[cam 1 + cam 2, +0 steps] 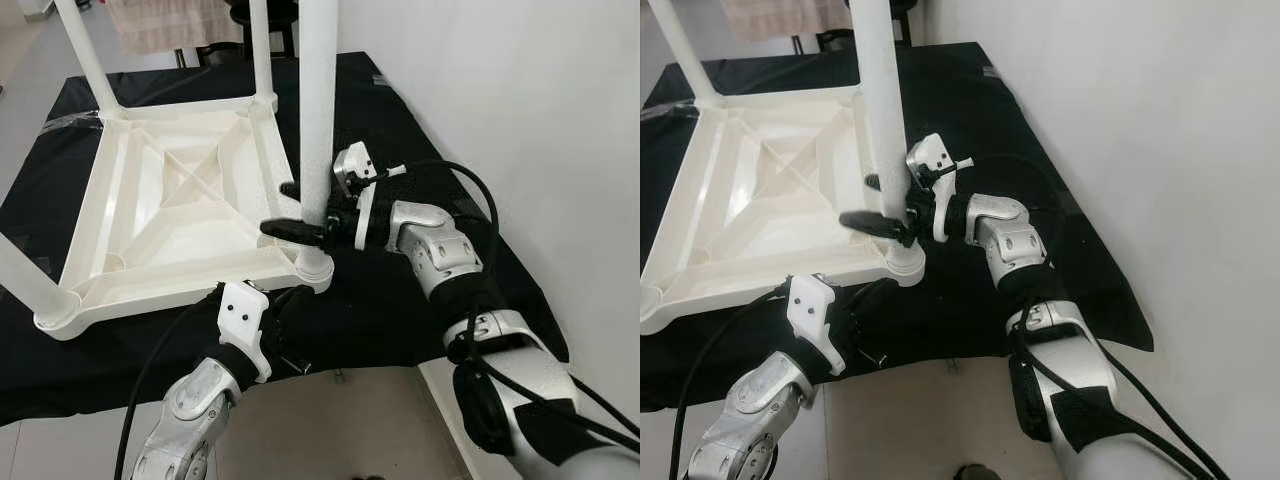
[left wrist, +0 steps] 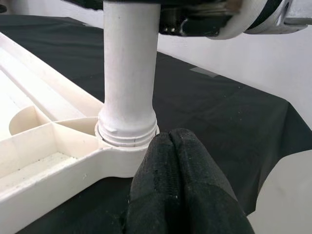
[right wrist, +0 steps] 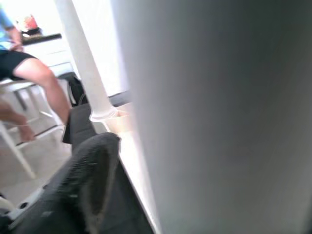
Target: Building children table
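The white plastic table (image 1: pixel 170 190) lies upside down on a black cloth (image 1: pixel 400 130). Its near right leg (image 1: pixel 318 100) stands upright in the corner socket (image 1: pixel 315 268). My right gripper (image 1: pixel 280 208) reaches in from the right, its two black fingers open on either side of that leg just above the socket. In the right wrist view the leg (image 3: pixel 214 117) is very close, with one finger (image 3: pixel 83 185) beside it. My left gripper (image 2: pixel 170 146) is shut with nothing in it, its tips just before the socket (image 2: pixel 127 134), low over the cloth at the table's near corner.
Three other legs (image 1: pixel 85 50) (image 1: pixel 262 50) (image 1: pixel 25 275) stand up from the other corners. A white wall (image 1: pixel 520 100) runs close on the right. The cloth ends at the front above pale floor (image 1: pixel 330 420). A person (image 3: pixel 19 63) sits beyond the table.
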`<state>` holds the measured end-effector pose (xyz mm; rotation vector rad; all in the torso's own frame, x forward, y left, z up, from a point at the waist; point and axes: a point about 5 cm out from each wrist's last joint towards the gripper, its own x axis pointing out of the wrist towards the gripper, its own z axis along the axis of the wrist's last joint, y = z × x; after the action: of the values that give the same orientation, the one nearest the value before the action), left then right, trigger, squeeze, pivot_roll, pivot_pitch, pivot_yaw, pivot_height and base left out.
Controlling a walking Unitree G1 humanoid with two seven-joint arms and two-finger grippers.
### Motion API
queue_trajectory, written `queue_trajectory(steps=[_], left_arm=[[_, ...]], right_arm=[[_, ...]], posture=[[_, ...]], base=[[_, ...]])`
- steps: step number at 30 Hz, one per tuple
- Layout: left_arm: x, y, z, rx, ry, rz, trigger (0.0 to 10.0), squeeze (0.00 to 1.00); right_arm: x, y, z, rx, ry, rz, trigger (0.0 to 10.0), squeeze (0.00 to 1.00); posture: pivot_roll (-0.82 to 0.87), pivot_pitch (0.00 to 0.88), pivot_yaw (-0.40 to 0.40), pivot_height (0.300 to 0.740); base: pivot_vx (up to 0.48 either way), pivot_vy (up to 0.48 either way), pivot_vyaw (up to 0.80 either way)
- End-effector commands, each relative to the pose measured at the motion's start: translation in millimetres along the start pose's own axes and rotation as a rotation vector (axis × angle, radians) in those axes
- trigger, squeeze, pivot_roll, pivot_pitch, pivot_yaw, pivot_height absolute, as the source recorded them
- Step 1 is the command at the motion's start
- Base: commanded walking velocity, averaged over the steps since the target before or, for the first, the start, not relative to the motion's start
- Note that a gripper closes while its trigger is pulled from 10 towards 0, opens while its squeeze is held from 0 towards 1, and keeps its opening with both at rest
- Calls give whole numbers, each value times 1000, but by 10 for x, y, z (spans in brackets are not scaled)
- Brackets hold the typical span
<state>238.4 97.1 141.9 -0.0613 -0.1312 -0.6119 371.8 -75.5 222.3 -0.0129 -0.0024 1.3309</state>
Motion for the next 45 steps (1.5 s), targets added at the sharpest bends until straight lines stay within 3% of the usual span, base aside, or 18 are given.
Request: queue_trajectory(steps=[1,12,14,15,17,18,19,20,21,22,33,34,35,36,37,43,44,45], left_arm=[[-21,-31,-23,0,11,-2,10000,0],[-39,-40,-32,-3,11,-1,10000,0],[-40,-36,-31,-4,12,-2,10000,0],[-40,-28,-33,-5,14,-4,10000,0],[-40,-28,-33,-5,14,-4,10000,0],[-40,-22,-35,-5,15,-5,10000,0],[-43,-12,-35,-4,16,-5,10000,0],[-43,-12,-35,-4,16,-5,10000,0],[-44,-5,-34,-4,17,-6,10000,0],[-40,20,-19,-1,18,-6,10000,0],[-28,19,-24,8,18,1,10000,0],[-24,18,-23,9,17,3,10000,0],[-24,18,-23,9,17,3,10000,0],[-21,17,-22,9,16,4,10000,0],[-13,10,-19,8,15,2,10000,0],[-7,-3,-14,4,13,-2,10000,0],[-5,-9,-12,3,12,-3,10000,0],[-3,-21,-11,2,10,-2,10000,0]], right_arm=[[13,11,31,7,-17,48,0,0],[-121,-48,-59,-33,-27,-88,0,0],[-145,-5,-72,-48,-31,-97,0,0],[-141,89,-178,-30,-20,-160,0,0],[-141,89,-178,-30,-20,-160,0,0],[-144,163,-248,-17,-13,-207,0,0],[-112,204,-437,2,60,-442,0,0],[-112,204,-437,2,60,-442,0,0],[-116,229,-557,2,111,-617,0,0],[-78,356,-726,38,144,-810,0,0],[113,253,-515,-9,102,-824,0,0],[150,250,-470,-15,86,-787,10000,0],[150,250,-470,-15,86,-787,10000,0],[173,274,-428,-25,78,-769,10000,341],[214,286,-328,-28,28,-670,10000,1000],[220,274,-150,-56,-59,-484,10000,1000],[199,258,-115,-78,-65,-437,10000,0],[146,254,-96,-142,-36,-280,10000,0]], posture=[[53,121,-40,740],[47,136,-34,740],[45,139,-31,740],[39,141,-27,740],[39,141,-27,740],[39,141,-27,740],[38,142,-21,740],[38,142,-21,740],[38,142,-21,740],[45,140,-3,740],[55,128,-17,740],[57,124,-19,740],[57,124,-19,740],[58,125,-20,740],[57,121,-20,740],[55,122,-22,740],[56,123,-25,740],[60,124,-28,740]], base=[[0,0,0],[0,0,0],[0,0,0],[0,0,0],[0,0,0],[0,0,0],[0,0,0],[0,0,0],[0,0,0],[0,0,0],[0,0,0],[0,0,0],[0,0,0],[0,0,0],[0,0,0],[0,0,0],[0,0,0],[0,0,0]])
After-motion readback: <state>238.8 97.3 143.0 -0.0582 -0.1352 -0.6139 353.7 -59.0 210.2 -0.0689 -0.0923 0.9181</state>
